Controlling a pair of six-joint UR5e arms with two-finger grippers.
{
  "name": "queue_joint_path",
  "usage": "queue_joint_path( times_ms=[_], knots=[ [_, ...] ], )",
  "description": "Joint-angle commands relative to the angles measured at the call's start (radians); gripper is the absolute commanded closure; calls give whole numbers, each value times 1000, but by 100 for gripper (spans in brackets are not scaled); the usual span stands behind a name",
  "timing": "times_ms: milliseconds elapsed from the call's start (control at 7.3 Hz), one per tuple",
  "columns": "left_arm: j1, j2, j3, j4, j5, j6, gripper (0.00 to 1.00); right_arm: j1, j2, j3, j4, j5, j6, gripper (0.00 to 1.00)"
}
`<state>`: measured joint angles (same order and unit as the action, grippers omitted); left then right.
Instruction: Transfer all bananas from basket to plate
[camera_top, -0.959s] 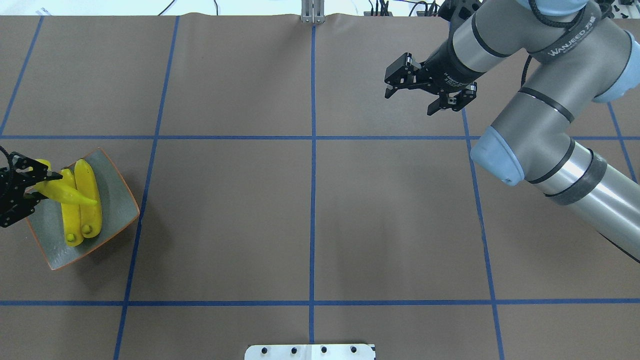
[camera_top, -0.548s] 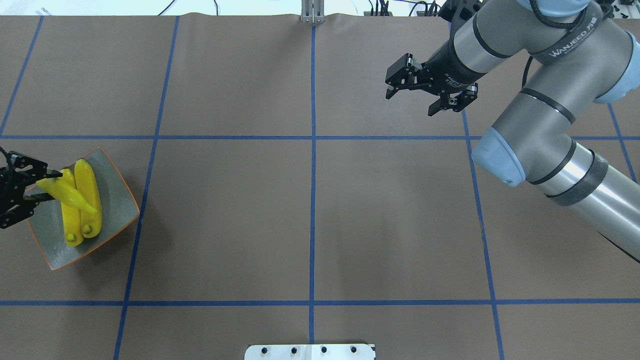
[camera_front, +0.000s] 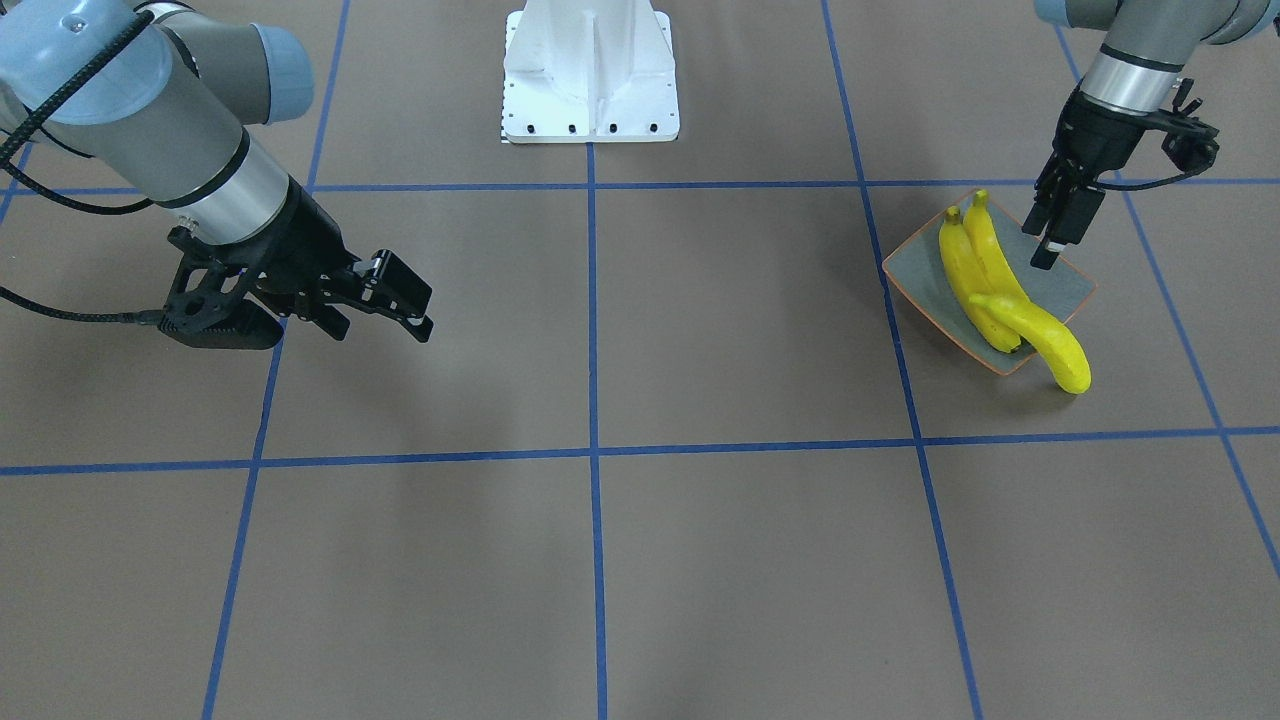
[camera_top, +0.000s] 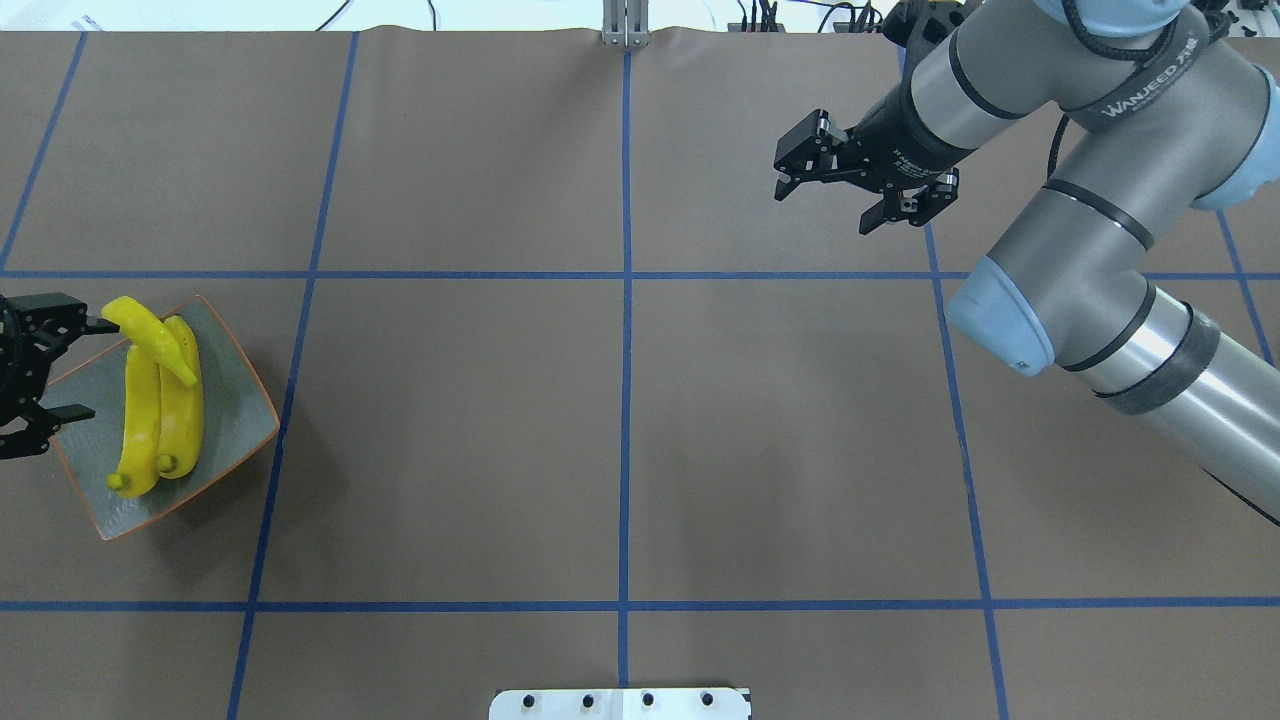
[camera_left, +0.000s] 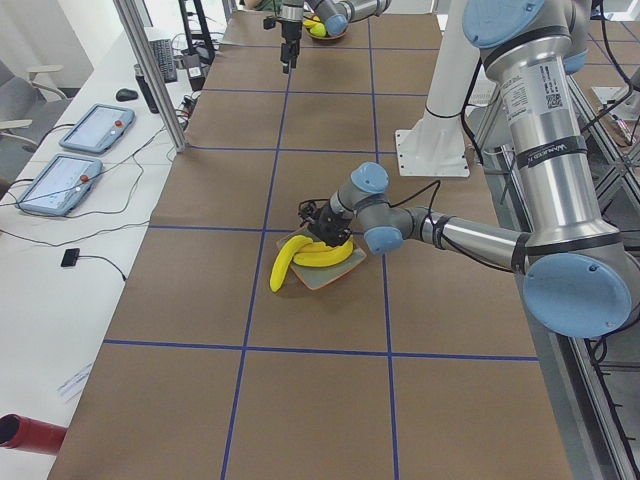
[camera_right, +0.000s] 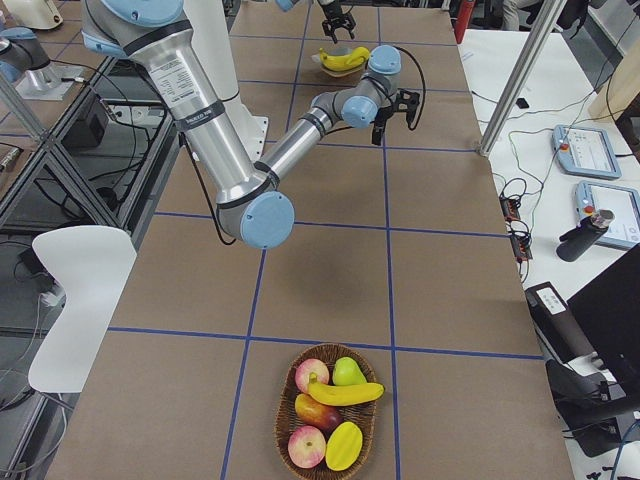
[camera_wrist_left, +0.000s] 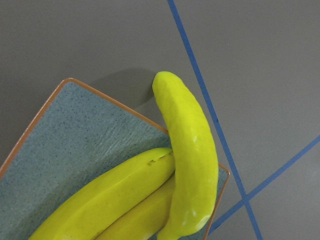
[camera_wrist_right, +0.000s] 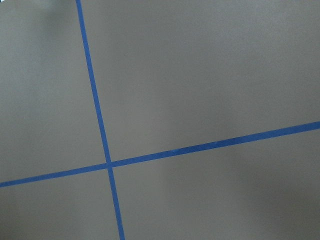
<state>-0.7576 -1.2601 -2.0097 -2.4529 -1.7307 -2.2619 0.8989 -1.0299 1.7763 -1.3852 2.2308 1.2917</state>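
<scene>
The grey-green plate (camera_top: 238, 405) sits at the table's left edge. Two bananas (camera_top: 160, 410) lie side by side in it. A third banana (camera_top: 150, 335) lies across their far ends, and in the front-facing view (camera_front: 1045, 338) it hangs over the plate's rim (camera_front: 1065, 285). My left gripper (camera_top: 80, 368) is open and empty beside the plate, apart from the bananas. My right gripper (camera_top: 825, 205) is open and empty above the far right of the table. A fourth banana (camera_right: 346, 393) lies in the wicker basket (camera_right: 281, 425), seen in the exterior right view.
The basket also holds apples (camera_right: 312, 375) and other fruit. The white robot base (camera_front: 590, 70) stands at the table's near middle edge. Blue tape lines (camera_top: 625, 275) cross the brown table.
My left gripper has opened and let go of the third banana. The banana now rests across the far ends of the other two. My right gripper barely moved.
</scene>
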Motion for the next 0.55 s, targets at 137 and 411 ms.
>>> queue_joint_path(
  times_ms=[137,411],
  knots=[
    [-17,-7,-23,5,-7,7,0,0,-5,8,0,3,-2,0],
    [-16,-69,-59,88,-9,11,0,6,-25,28,0,7,-8,0]
  ],
)
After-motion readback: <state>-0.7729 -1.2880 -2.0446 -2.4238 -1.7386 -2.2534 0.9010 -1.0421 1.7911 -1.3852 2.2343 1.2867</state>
